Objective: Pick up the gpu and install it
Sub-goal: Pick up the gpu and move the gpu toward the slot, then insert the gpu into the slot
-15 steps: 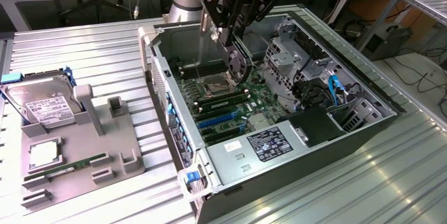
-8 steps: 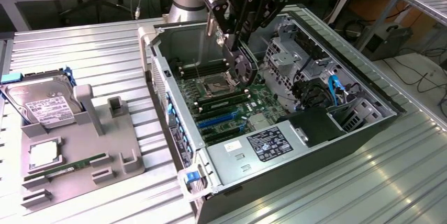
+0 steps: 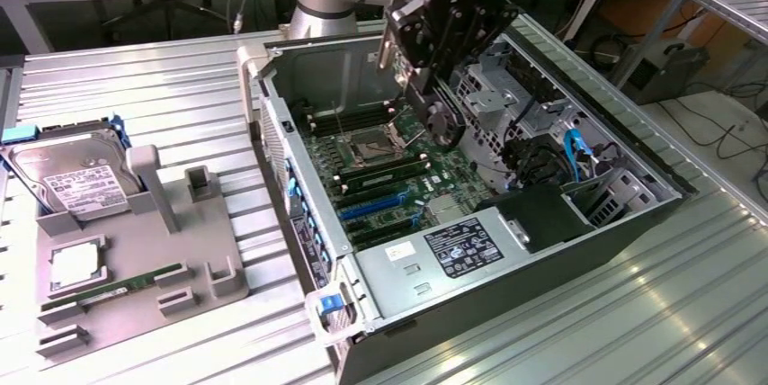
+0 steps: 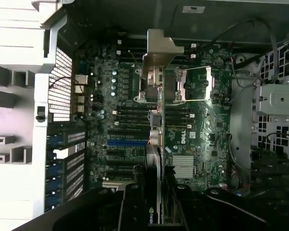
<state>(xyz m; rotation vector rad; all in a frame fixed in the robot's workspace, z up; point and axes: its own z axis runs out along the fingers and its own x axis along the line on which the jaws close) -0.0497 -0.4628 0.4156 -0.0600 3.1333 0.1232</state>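
End effector (image 4: 154,197) pinches gpu (image 4: 155,130) edge-on above motherboard (image 4: 192,130); exterior view shows hard drive (image 3: 72,178) aside.

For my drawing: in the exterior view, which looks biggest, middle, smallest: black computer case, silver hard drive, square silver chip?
Largest: black computer case
Middle: silver hard drive
Smallest: square silver chip

The tabletop (image 3: 144,79) is ribbed bare metal with a bright sheen; the computer case (image 3: 348,70) is dull grey sheet metal around a green circuit board (image 3: 397,183). Beside the case, a matt grey plastic holder (image 3: 180,241) carries a silvery hard drive (image 3: 72,178) with a white paper label. Over the case, the gpu (image 4: 155,127) has a bracket of smooth bright metal.
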